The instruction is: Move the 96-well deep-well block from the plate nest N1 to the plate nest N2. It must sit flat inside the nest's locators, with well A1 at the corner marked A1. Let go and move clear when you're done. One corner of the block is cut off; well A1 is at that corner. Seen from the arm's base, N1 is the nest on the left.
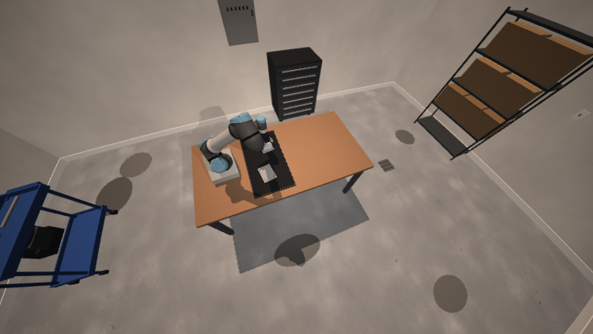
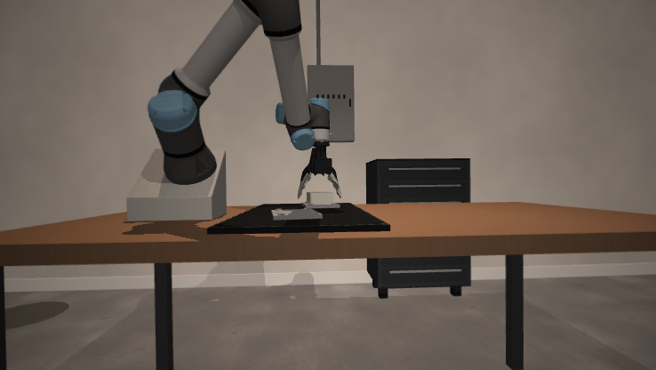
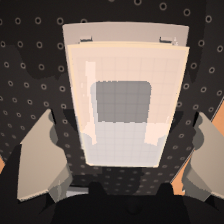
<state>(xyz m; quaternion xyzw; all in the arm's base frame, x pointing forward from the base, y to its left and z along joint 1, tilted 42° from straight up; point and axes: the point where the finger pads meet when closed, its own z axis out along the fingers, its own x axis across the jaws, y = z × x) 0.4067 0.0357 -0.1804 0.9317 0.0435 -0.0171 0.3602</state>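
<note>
The white deep-well block [image 3: 127, 102] sits in its nest on the black perforated mat, at the far end of the mat in the side view [image 2: 320, 197]. My gripper [image 2: 320, 188] is open and stands straight above the block, its fingertips level with the block's top on either side, not touching. In the wrist view the two grey fingers flank the block's near end. The second nest [image 2: 296, 213] lies nearer on the mat, empty; it also shows in the overhead view [image 1: 267, 172]. I cannot make out the cut corner.
The black mat [image 1: 268, 165] lies on an orange table [image 1: 290, 157]. The arm's grey base block [image 2: 176, 188] stands at the table's left. A black drawer cabinet [image 2: 418, 221] stands behind the table.
</note>
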